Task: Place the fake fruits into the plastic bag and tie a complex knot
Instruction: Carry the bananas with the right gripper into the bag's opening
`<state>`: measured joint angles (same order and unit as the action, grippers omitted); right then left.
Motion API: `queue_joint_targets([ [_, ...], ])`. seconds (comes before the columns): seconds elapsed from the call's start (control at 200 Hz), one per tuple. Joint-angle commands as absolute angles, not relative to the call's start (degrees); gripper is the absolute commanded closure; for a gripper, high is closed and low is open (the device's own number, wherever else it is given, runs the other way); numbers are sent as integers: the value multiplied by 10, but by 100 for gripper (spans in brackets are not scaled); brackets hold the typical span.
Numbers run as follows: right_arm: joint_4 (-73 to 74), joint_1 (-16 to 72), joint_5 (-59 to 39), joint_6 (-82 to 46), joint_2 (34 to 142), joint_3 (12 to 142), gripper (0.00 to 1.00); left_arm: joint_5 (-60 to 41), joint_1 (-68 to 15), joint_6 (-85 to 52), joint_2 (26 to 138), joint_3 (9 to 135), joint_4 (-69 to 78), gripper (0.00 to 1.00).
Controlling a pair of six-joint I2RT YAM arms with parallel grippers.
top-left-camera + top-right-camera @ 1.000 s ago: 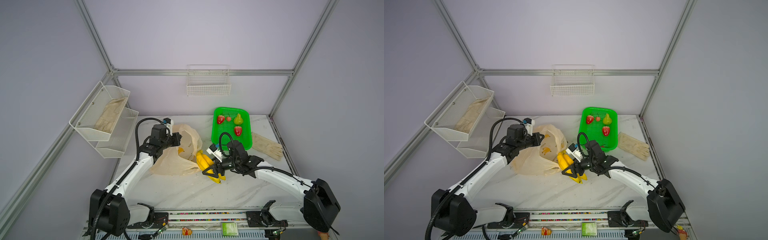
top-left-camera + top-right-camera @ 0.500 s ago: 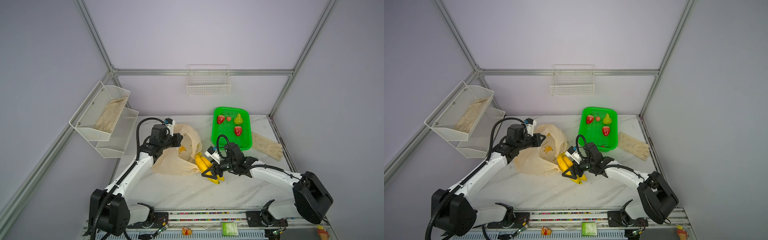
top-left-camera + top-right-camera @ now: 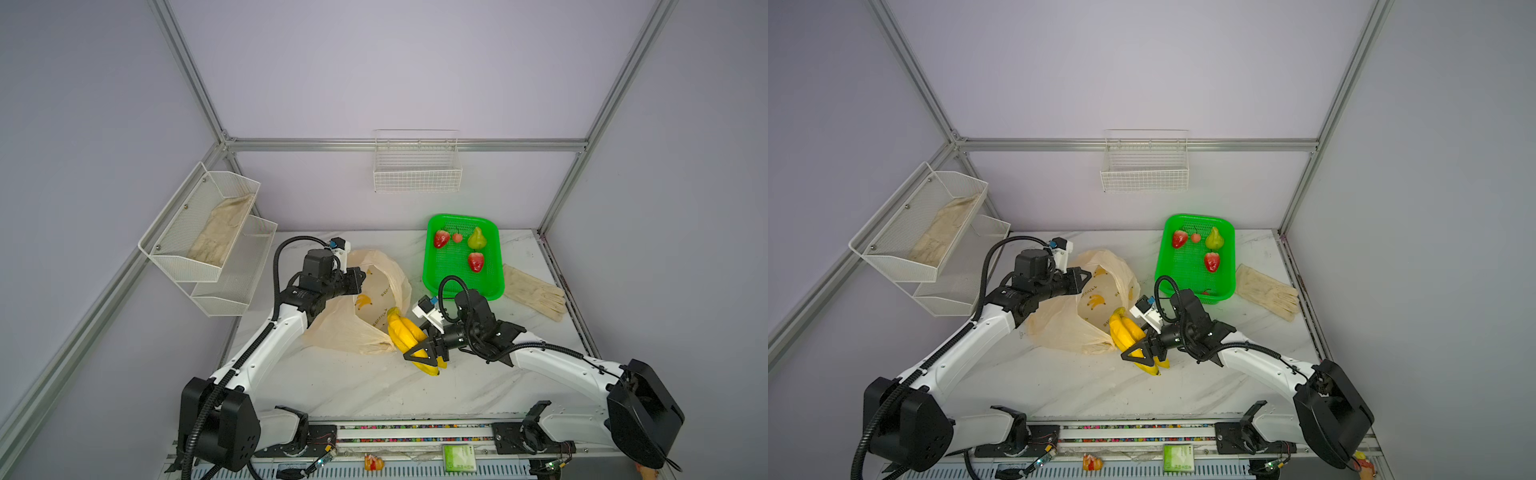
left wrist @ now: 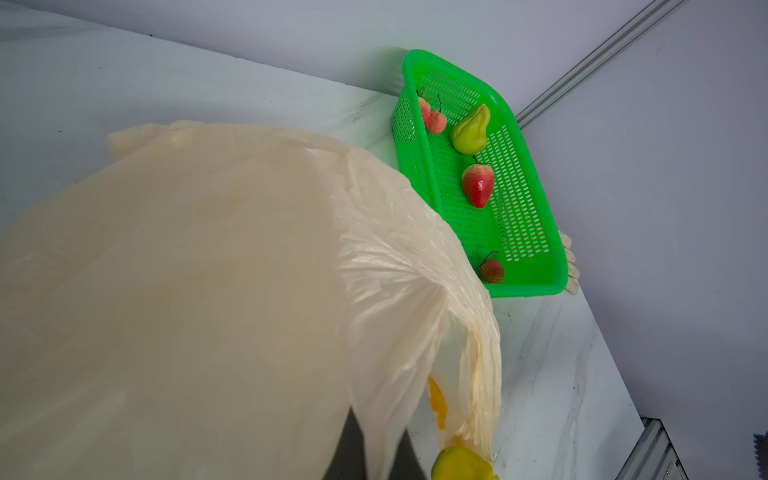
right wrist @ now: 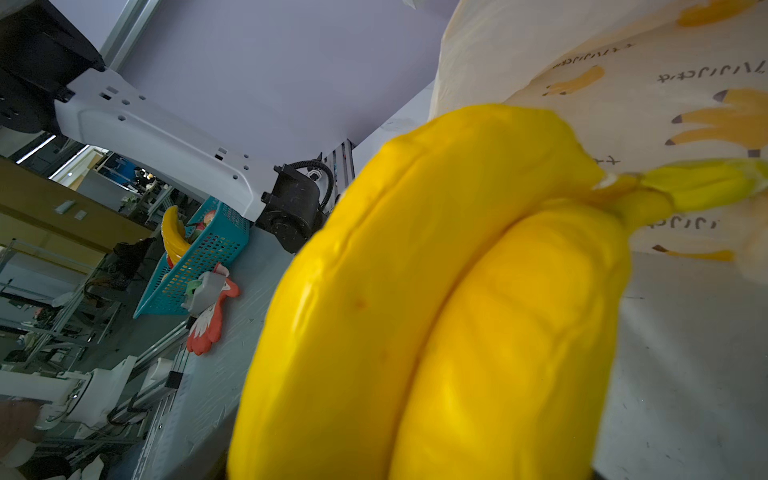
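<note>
The peach plastic bag (image 3: 353, 328) (image 3: 1067, 328) lies on the table's left half with its mouth facing right. My left gripper (image 3: 359, 278) (image 3: 1084, 276) is shut on the bag's upper rim and holds the mouth up; in the left wrist view the film (image 4: 208, 291) covers its dark fingers (image 4: 349, 453). My right gripper (image 3: 424, 355) (image 3: 1144, 351) is shut on the yellow banana bunch (image 3: 405, 332) (image 5: 457, 291), whose stem end reaches into the bag's mouth. Two strawberries (image 3: 441, 238) (image 3: 476, 262), a cherry (image 3: 457, 237) and a pear (image 3: 476, 238) lie in the green basket (image 3: 449, 278). No knot is tied.
A beige glove (image 3: 534, 291) lies right of the basket. White mesh shelves (image 3: 208, 232) holding cloth hang on the left wall, and a wire basket (image 3: 417, 166) hangs on the back wall. Another small red fruit (image 4: 492, 271) sits in the basket's near corner.
My right gripper has carried the banana bunch a little toward the table's front edge. The left arm and the bag have stayed put.
</note>
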<state>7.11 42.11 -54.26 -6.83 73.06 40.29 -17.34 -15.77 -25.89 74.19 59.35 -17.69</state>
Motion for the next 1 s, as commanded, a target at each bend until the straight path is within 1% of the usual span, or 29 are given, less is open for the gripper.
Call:
queue_joint_targets([
  [0.0, 127, 427, -562, -82, 716, 398, 53, -180, -154, -256, 742, 635, -167, 100],
  [0.29, 104, 411, -507, -41, 823, 461, 54, -215, -154, -251, 740, 639, -167, 100],
  [0.355, 102, 402, -476, -40, 838, 475, 54, -227, -154, -250, 741, 640, -166, 100],
  [0.53, 107, 374, -406, -35, 822, 470, 55, -246, -154, -229, 742, 645, -177, 100],
  [0.655, 86, 373, -302, -32, 812, 476, 55, -263, -154, -224, 742, 648, -179, 100],
  [0.885, 79, 369, -355, 4, 797, 478, 54, -286, -154, -202, 741, 650, -179, 100],
  [0.995, 66, 349, -387, 5, 794, 479, 54, -293, -153, -191, 741, 651, -180, 100],
])
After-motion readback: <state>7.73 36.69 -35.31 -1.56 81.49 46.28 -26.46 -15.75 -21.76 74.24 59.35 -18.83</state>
